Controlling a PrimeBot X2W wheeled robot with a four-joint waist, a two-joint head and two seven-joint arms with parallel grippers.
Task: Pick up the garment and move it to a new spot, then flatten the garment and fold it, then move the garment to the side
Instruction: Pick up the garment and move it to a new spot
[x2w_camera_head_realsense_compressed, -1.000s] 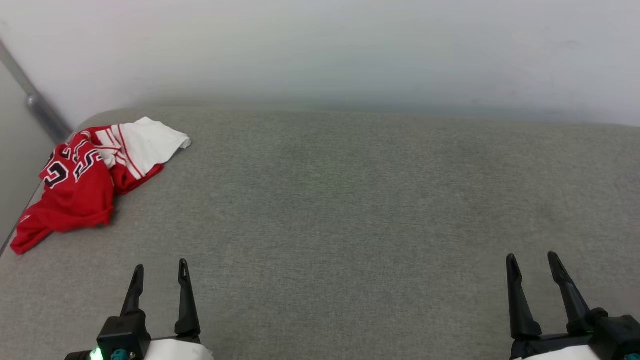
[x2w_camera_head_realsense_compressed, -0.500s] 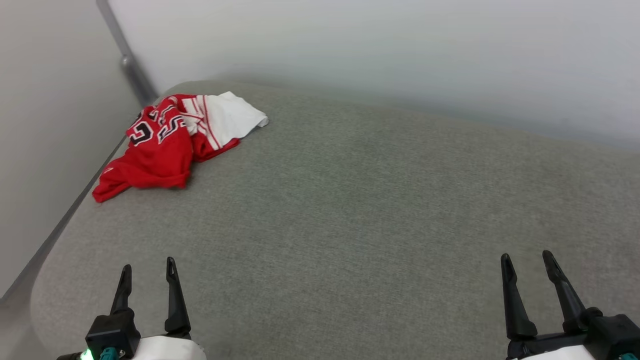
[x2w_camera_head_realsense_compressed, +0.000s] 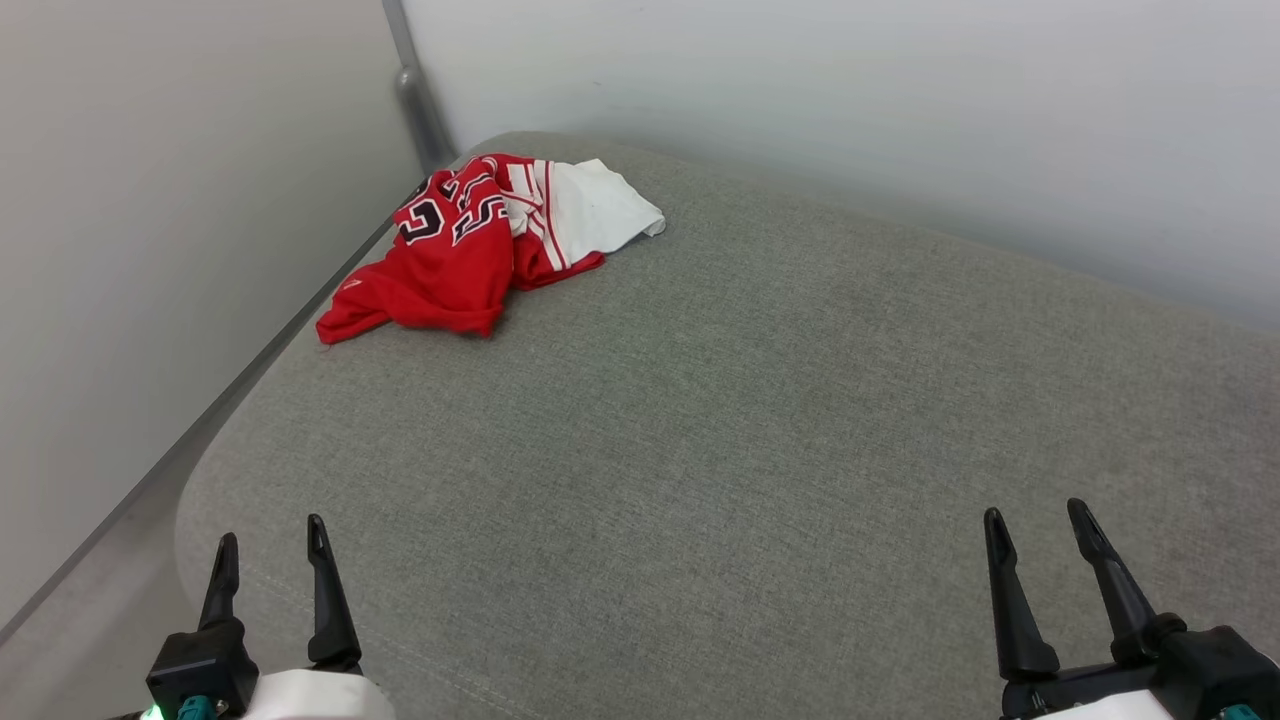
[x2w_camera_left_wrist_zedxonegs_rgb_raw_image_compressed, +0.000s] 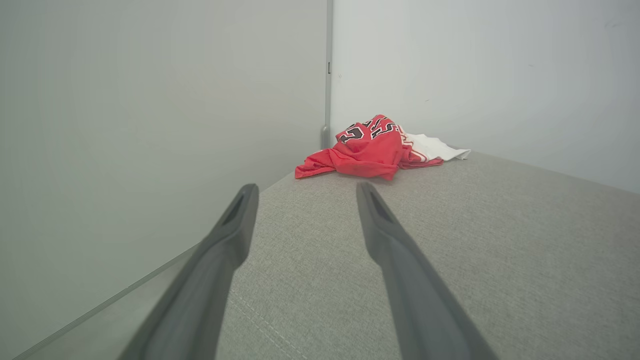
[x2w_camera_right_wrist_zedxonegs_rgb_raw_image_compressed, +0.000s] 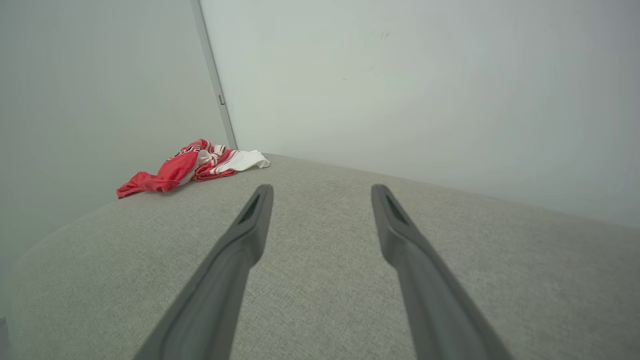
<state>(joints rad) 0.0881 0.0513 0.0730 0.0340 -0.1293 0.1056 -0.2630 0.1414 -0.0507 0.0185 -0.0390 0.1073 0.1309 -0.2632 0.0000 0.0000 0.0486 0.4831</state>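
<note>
Left hand (x2w_camera_head_realsense_compressed: 272, 530) and right hand (x2w_camera_head_realsense_compressed: 1035, 510) both gaped fully open and empty, held well above the near edge of the grey upholstered surface (x2w_camera_head_realsense_compressed: 760, 400), well apart from the red jersey T-shirt (x2w_camera_head_realsense_compressed: 455, 265). Shirt lay crumpled in the far left corner, just beside the left wall (x2w_camera_head_realsense_compressed: 150, 250): red body bunched, black-and-white lettering on top, white red-striped sleeve flopped out right, a red tail trailing toward the left edge. Likely risk: reaching into that corner could knock the left hand on the wall, or a pinch could catch one loose layer and drag the shirt off the edge.
</note>
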